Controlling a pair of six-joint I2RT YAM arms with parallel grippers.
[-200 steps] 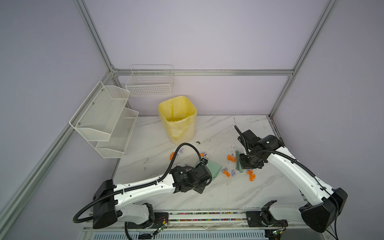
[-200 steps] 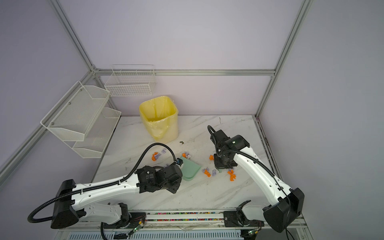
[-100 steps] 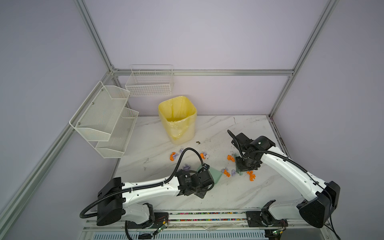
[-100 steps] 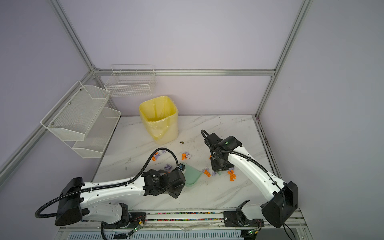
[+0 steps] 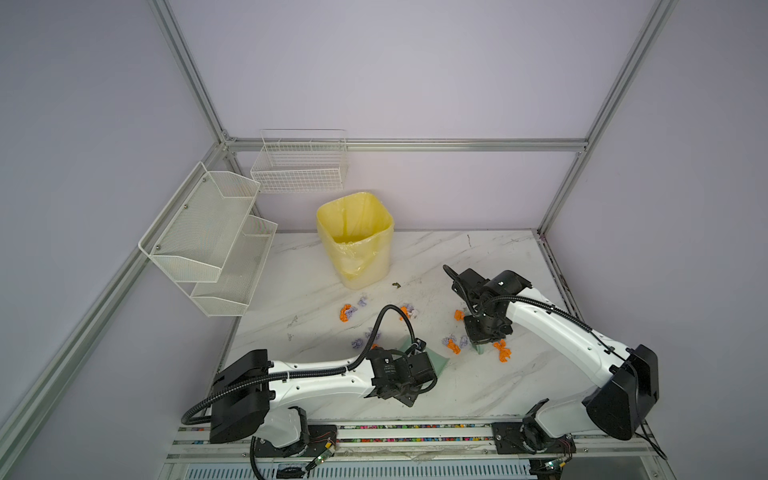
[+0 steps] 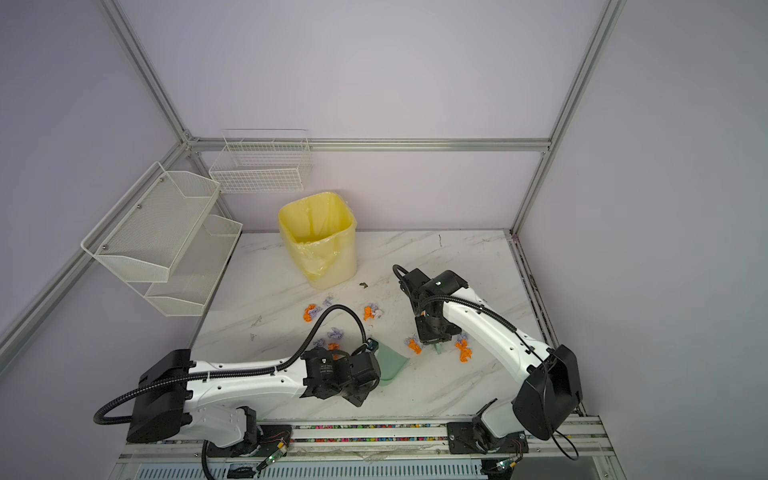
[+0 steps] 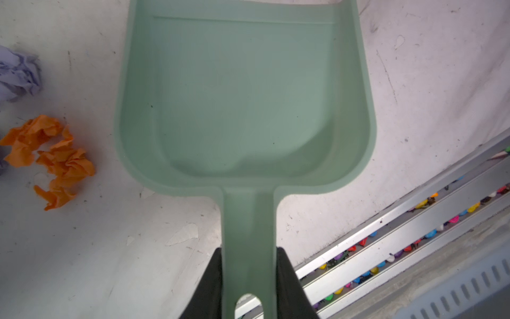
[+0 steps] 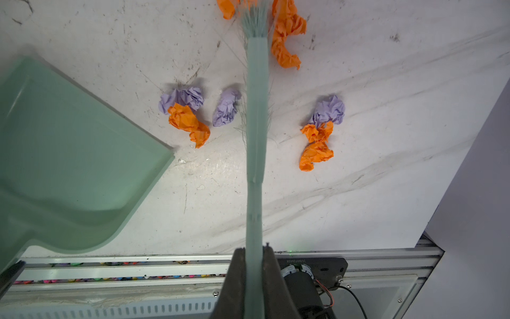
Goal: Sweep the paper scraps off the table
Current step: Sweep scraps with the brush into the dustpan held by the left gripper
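- Paper scraps [image 8: 187, 116] are scattered over the table [image 5: 498, 257], none yet in the dustpan [image 7: 242, 91].
- The dustpan handle is clamped by the left gripper [image 7: 249, 259], its open lip turned toward the brush [image 8: 256, 138], likely to catch scraps.
- The brush is gripped by the right gripper [image 8: 254, 256]; one cluster lies between brush and dustpan, another beyond the brush.

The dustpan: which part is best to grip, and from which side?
The narrow handle, from its rear end, as the left tool does: the dustpan itself is too wide, and its open lip faces the paper scraps.
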